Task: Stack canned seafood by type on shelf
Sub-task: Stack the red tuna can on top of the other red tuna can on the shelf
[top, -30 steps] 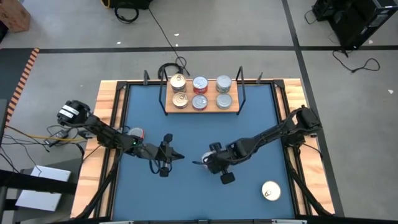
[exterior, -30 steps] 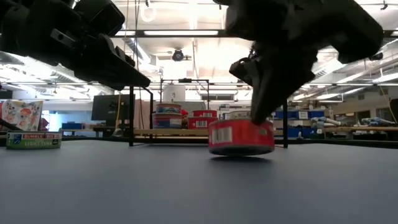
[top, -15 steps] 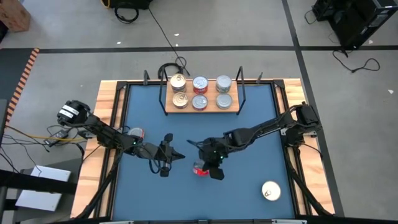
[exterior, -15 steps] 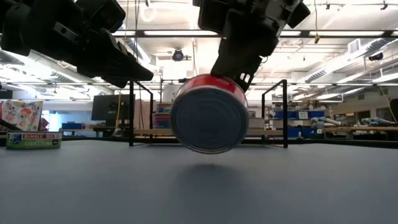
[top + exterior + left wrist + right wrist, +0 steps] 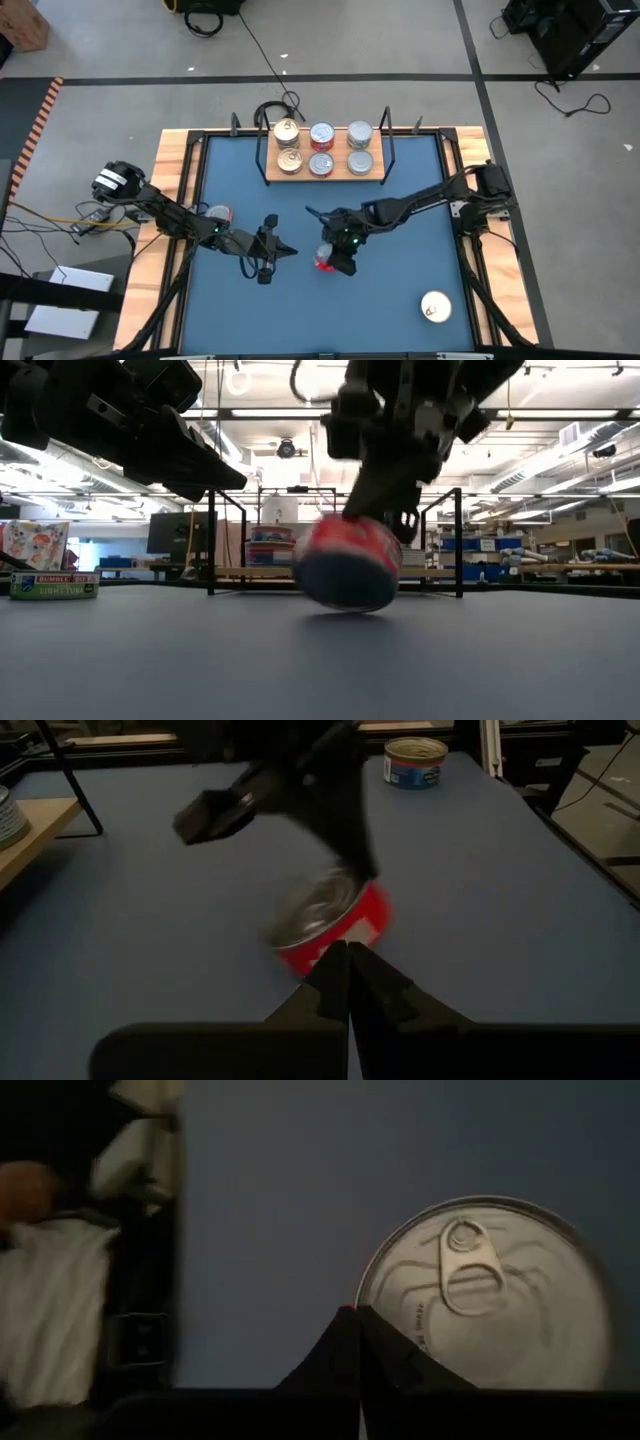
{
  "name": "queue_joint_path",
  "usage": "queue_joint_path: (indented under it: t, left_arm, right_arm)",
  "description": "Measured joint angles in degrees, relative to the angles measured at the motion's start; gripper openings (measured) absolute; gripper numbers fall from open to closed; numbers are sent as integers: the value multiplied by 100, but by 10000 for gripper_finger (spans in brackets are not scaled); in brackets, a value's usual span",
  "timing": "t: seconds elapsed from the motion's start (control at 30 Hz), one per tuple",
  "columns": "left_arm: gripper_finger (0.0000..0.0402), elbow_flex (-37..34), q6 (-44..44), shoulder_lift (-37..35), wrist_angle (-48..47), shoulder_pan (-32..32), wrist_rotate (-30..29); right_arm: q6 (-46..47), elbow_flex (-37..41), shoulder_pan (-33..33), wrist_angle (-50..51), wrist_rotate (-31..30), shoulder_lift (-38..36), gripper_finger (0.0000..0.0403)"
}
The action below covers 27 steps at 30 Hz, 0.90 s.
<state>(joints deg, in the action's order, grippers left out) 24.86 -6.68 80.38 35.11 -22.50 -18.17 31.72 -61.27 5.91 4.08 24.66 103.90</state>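
We see the right gripper (image 5: 335, 262) mid-table, fingers pressed together, its tips pinching the rim of a red tin (image 5: 346, 562). That tin is tilted, one edge on the blue table (image 5: 400, 300), silver pull-tab lid (image 5: 490, 1295) facing the right wrist camera. In the left wrist view the red tin (image 5: 330, 925) lies just beyond the left gripper's closed tips, with the right arm coming down on it from above.

Left gripper (image 5: 284, 251) hovers just left of the red tin, fingers pressed together, empty, not touching it.

Shelf (image 5: 322, 172) stands at the far edge of the table, well apart from both grippers. On it we count six tins in two rows: gold-lidded pair (image 5: 288, 145) on the left, red-sided pair (image 5: 321, 148) in the middle, silver pair (image 5: 360, 147) on the right.

One tin (image 5: 435, 308) sits alone near the right front corner. Another red tin (image 5: 220, 214) sits by the left arm near the left edge.
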Motion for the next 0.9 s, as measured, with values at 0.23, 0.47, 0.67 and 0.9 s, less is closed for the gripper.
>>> queue_joint_path:
  t: [0.23,0.47,0.67,0.9]
  left_arm:
    - [5,2,-90,0,23,0,4]
    - [5,4,-101,-2,-25,0,5]
    - [5,4,-98,-2,-39,0,4]
    - [5,4,-85,-2,-39,0,4]
  right_arm:
    - [-176,10,-158,92,26,9,2]
    - [-1255,-208,19,781,-286,-60,17]
    - [-2925,-400,627,2366,-2297,-81,79]
    - [-3762,-400,1016,2489,-3102,-79,106]
